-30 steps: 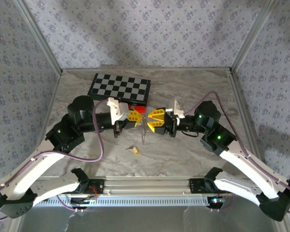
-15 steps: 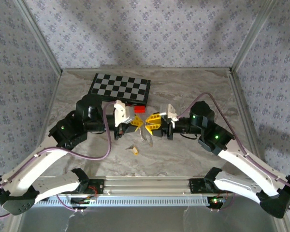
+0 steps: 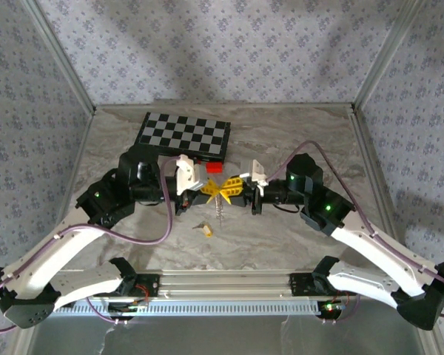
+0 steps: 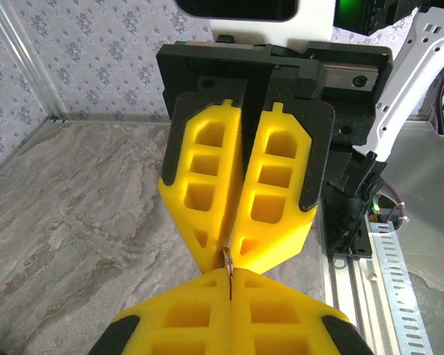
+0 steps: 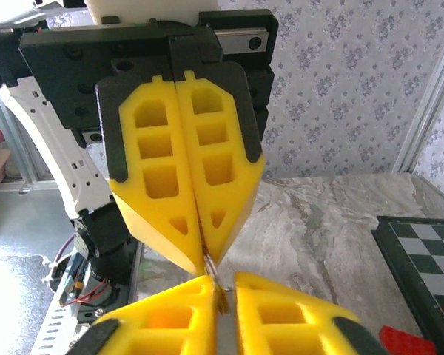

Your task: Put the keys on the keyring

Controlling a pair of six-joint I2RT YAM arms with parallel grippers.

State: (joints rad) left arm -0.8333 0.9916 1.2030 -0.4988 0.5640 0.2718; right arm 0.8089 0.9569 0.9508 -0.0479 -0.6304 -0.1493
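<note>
Keyring, thin, light, likely slippery, is pinched at its rim by left gripper, with right gripper still closing on it.

Left end effector, right end effector, tip-to-tip

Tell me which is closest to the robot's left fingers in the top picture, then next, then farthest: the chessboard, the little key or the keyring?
1. The keyring: pinched right in the left fingers, hanging down from them.
2. The little key: lying on the table just in front, on the near side.
3. The chessboard: at the back of the table, farthest away.
</note>
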